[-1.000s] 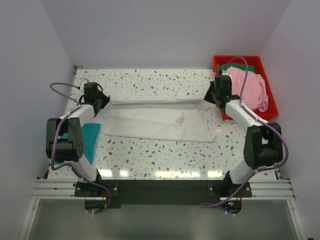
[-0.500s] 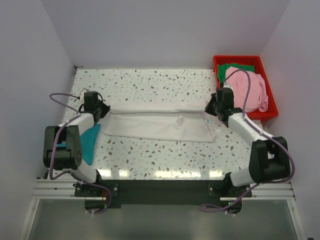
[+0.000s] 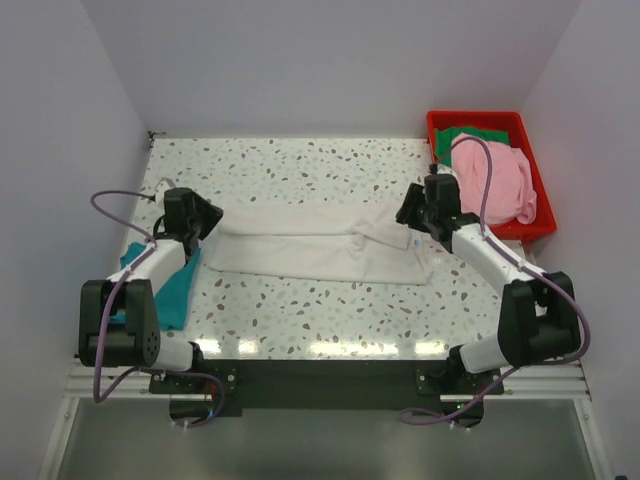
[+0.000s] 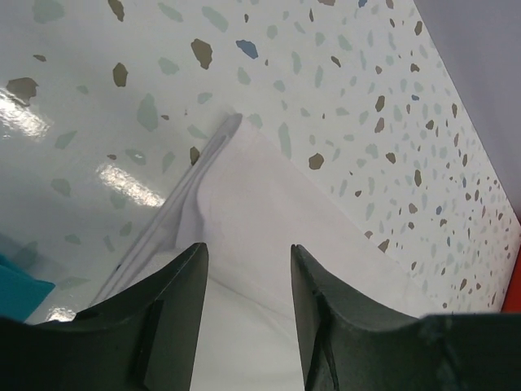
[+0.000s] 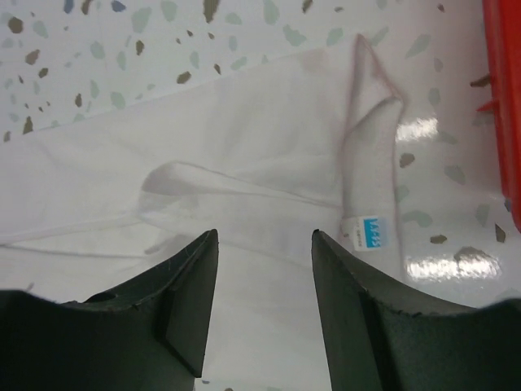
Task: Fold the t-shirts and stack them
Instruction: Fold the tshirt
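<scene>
My left hand and right hand both stand open, empty. Between them the off-white tee lies folded into a long strip; I judge cross-folds remain. The teal tee sits under my left arm. The pink tee and green tee lie unfolded beside my right.

One high camera at the near edge overlooks the whole worktop; both wrist cameras look closely down on opposite ends of the shared off-white t-shirt.
</scene>
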